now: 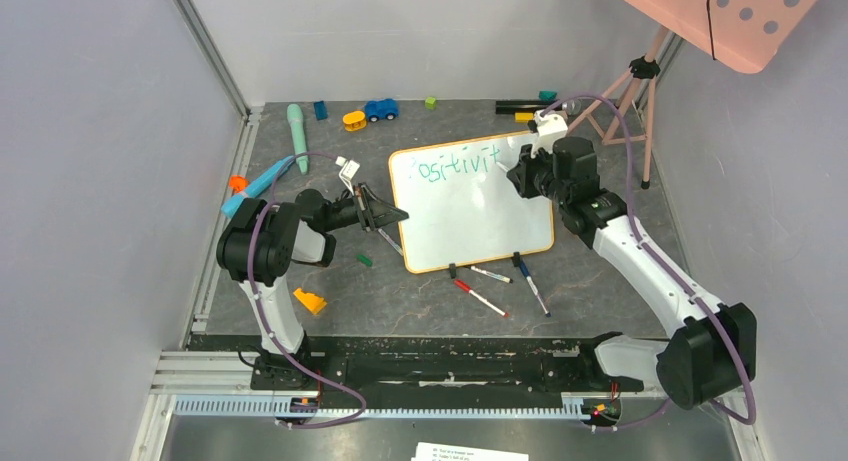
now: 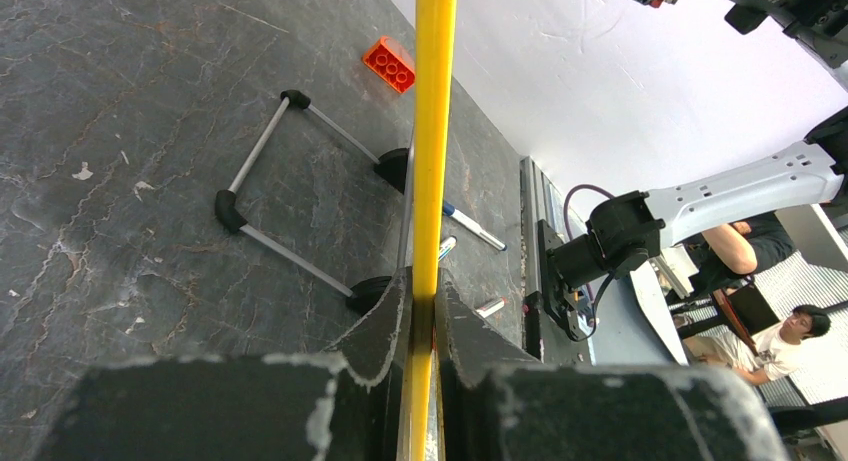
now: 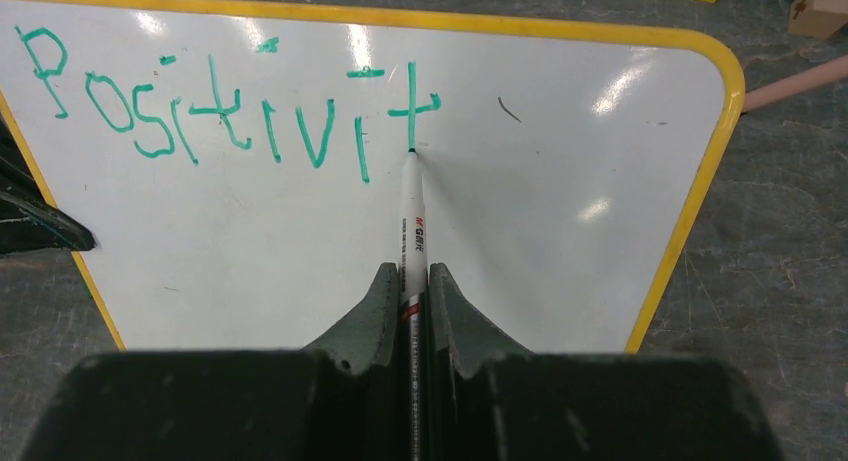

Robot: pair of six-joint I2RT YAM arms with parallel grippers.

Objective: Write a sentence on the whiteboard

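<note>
The whiteboard (image 1: 470, 206) lies mid-table with its orange-yellow frame and two black clip feet on the near edge. My left gripper (image 1: 392, 217) is shut on its left frame edge, seen edge-on as a yellow bar in the left wrist view (image 2: 433, 131). Teal-green writing (image 3: 230, 111) reads "Positivit" along the board's (image 3: 300, 231) top. My right gripper (image 3: 408, 281) is shut on a white marker (image 3: 412, 221), its tip touching the board at the foot of the last "t". In the top view the right gripper (image 1: 515, 173) is over the board's upper right.
Three loose markers (image 1: 500, 286) lie just in front of the board. Toys, a teal pen (image 1: 297, 136), a blue car (image 1: 380, 109) and blocks sit at the back. An orange piece (image 1: 309, 301) lies near the left arm. A tripod (image 1: 630, 101) stands at the back right.
</note>
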